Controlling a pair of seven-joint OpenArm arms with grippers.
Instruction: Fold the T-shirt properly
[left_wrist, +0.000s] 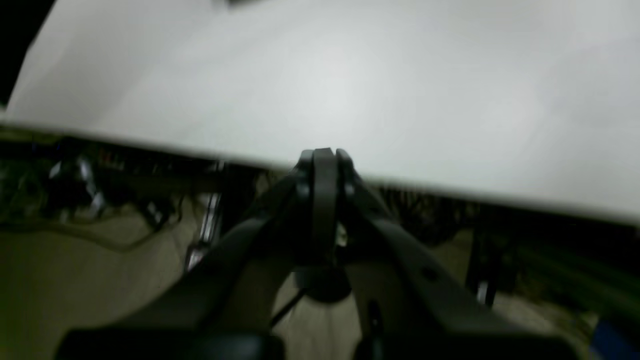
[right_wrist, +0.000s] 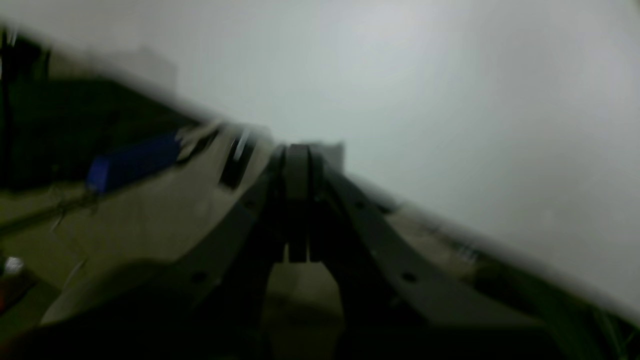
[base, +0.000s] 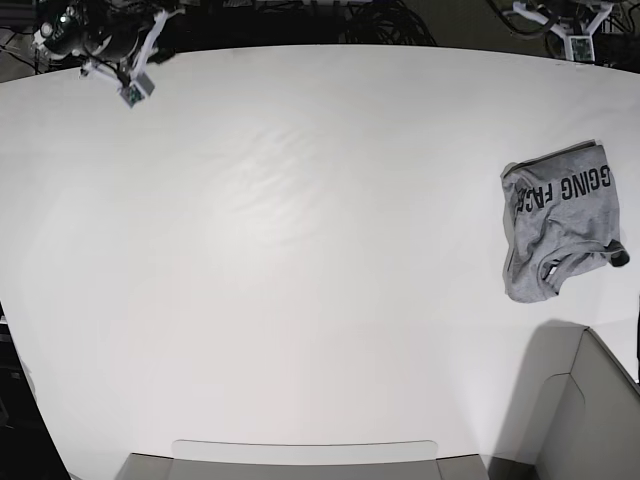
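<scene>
We're basically done: on the big white table (base: 300, 250) the heather-grey cotton T-shirt (base: 555, 225) sits folded, a bit untidily, at the right edge, lettering up, long axis running roughly near-to-far. Left gripper (left_wrist: 324, 156) and right gripper (right_wrist: 298, 152) are both pressed together, holding nothing.
</scene>
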